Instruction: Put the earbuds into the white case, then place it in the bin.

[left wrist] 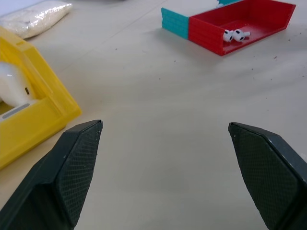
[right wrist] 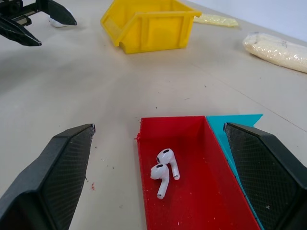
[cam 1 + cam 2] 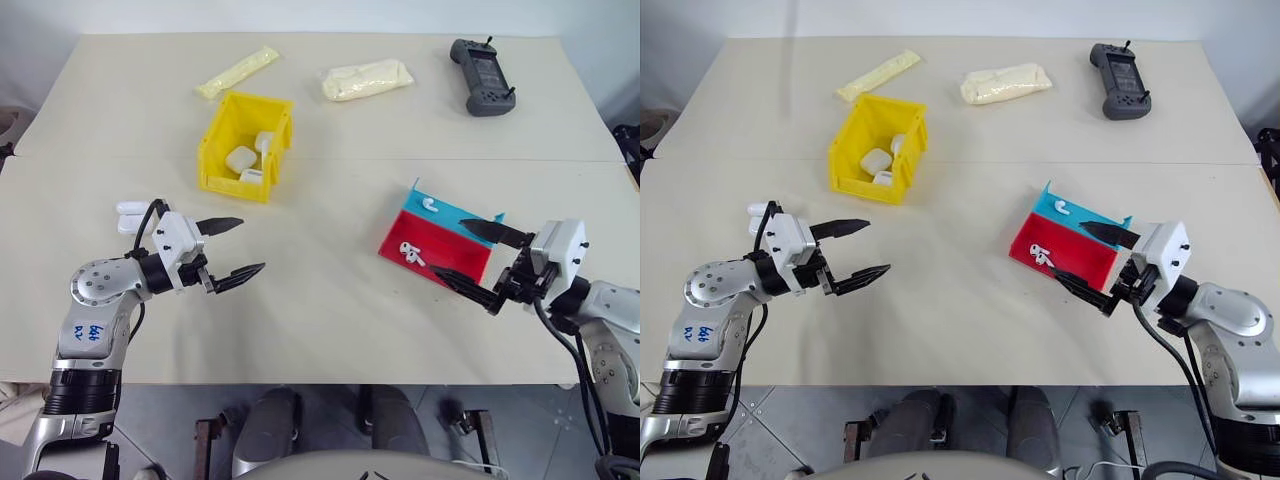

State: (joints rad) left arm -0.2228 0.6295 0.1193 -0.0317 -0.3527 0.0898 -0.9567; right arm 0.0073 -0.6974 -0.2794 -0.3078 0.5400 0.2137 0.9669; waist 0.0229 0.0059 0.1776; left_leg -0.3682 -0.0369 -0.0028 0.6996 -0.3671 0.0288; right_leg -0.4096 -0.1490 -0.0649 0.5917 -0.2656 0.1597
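Two earbuds (image 2: 164, 173) lie side by side in the red half of a flat red and blue tray (image 3: 455, 258). A third bud (image 3: 428, 203) rests in the blue half. My right gripper (image 3: 448, 247) hovers open at the tray's near right, its fingers spread over the red half. The white case (image 3: 128, 215) lies on the table at the left, just behind my left hand and partly hidden by it. My left gripper (image 3: 253, 245) is open and empty, pointing toward the tray. The yellow bin (image 3: 218, 135) stands beyond it and holds white case-like items.
Two pale yellow packets (image 3: 238, 72) (image 3: 365, 78) lie at the back of the table. A black handheld controller (image 3: 482, 77) sits at the back right. Bare tabletop stretches between the bin, the tray and my left gripper.
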